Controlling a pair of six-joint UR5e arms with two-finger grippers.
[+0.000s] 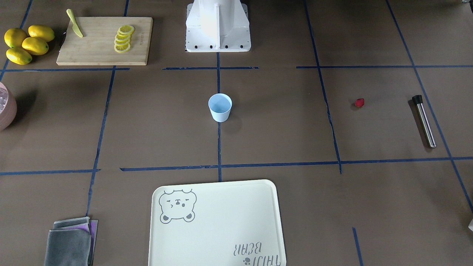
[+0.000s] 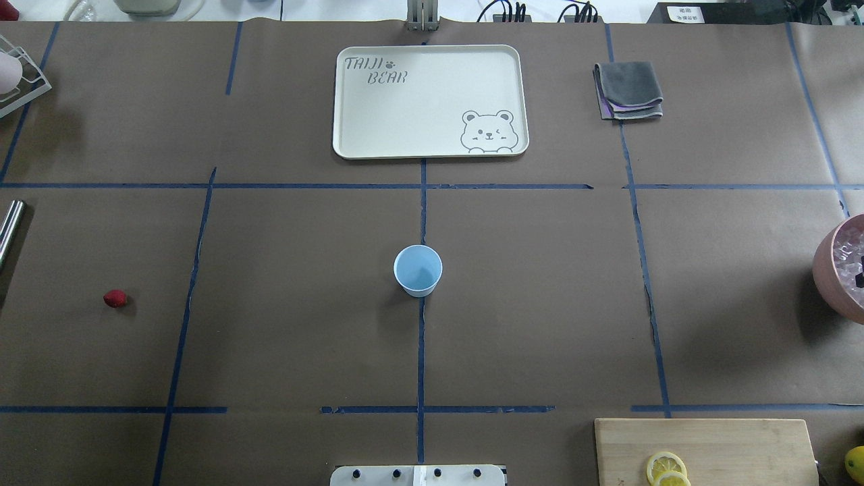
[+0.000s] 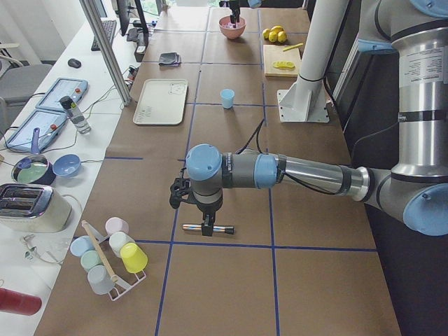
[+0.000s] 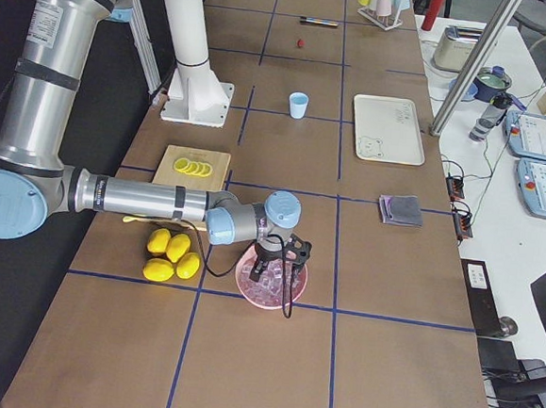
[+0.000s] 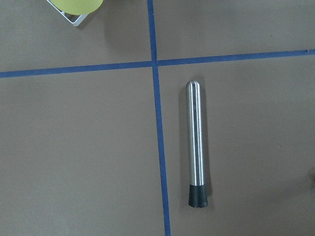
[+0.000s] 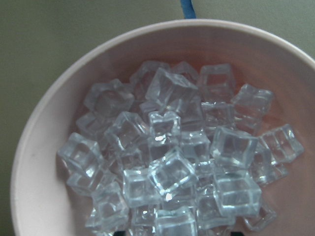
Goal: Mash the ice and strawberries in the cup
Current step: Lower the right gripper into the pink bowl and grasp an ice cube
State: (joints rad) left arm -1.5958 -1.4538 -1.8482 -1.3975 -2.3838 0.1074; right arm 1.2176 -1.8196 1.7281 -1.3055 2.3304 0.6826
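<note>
Ice (image 6: 167, 172) heaped in pink bowl (image 6: 34, 162) (image 4: 281, 278) under right gripper should be hard, slick and light, so pinch one cube across flat faces; cup (image 2: 418, 270) looks empty at table (image 2: 270, 324) centre; right gripper is mostly open; can't tell how open left gripper (image 3: 207, 221) is.

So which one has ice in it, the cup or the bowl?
The pink bowl. It is full of ice cubes, while the blue cup looks empty.

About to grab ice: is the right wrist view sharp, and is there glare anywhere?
Right wrist view: ice sharp, small specular glints only. Front-facing view: robot base blown out white. Left wrist view: steel muddler in focus, bright streak along its shaft.
</note>
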